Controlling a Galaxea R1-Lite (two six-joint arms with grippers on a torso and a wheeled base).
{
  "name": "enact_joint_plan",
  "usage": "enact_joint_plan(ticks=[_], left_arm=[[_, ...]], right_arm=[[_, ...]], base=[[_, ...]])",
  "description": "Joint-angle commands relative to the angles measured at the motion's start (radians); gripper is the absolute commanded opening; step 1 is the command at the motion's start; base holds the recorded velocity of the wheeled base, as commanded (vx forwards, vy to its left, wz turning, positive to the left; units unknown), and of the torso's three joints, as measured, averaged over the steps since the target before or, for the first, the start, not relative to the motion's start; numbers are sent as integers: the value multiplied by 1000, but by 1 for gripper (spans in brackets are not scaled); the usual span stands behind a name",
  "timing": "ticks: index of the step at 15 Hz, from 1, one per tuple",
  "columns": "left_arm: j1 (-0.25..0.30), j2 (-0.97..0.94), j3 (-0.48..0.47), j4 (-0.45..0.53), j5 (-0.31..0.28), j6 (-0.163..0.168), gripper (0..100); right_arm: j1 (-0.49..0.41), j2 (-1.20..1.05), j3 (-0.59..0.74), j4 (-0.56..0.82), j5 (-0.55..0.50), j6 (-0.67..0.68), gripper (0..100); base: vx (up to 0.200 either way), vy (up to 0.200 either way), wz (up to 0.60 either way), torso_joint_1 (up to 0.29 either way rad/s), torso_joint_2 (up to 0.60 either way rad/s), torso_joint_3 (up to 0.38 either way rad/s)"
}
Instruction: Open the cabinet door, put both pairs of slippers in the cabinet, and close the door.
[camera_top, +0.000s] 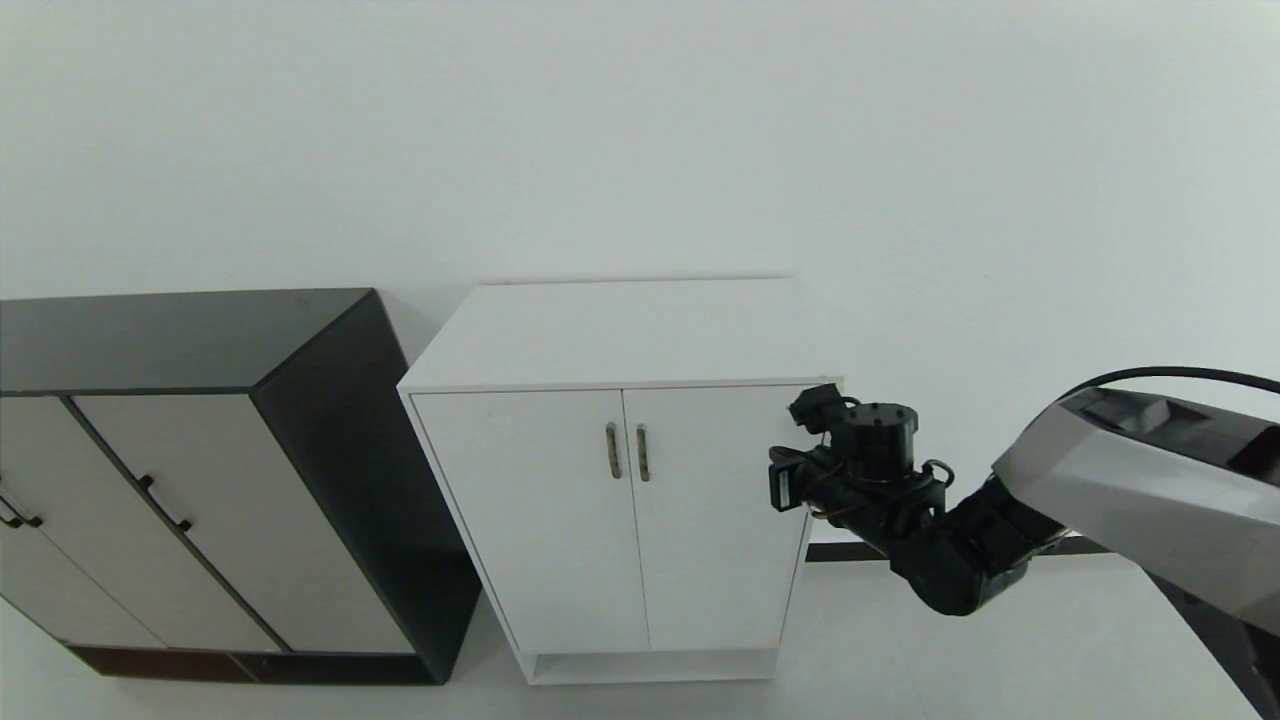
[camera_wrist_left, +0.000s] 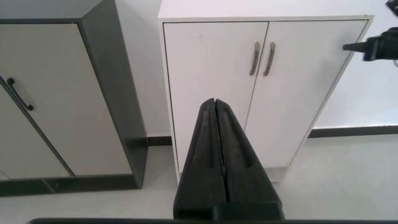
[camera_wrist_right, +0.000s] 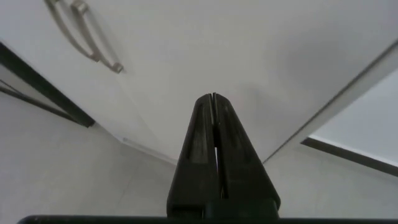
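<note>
The white cabinet stands against the wall with both doors closed. Two slim metal handles sit side by side at the centre seam. My right gripper is shut, close in front of the right door near its outer edge. From its wrist, the shut right gripper points at the white door panel, the handles off to one side. My left gripper is shut with nothing in it, well back from the cabinet and facing its left door. The right gripper shows there by the cabinet's right edge.
A dark cabinet with pale doors and black handles stands directly left of the white one, also closed. Pale floor lies in front and to the right. A dark baseboard runs along the wall.
</note>
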Motion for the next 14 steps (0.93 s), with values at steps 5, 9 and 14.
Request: enact_joint_plan(ticks=[5,9,14], left_arm=[[0,0,0,0,0,-2,0],[0,0,0,0,0,-5,0],[0,0,0,0,0,-8,0]], right_arm=[[6,-346,391,-91,-1,-4,0],[-3,-572,644,-92,-6,-4,0],[-60,-833,960,-89,-37,-15,0]], base=[[0,0,0,0,0,0],[0,0,0,0,0,0],[0,0,0,0,0,0]])
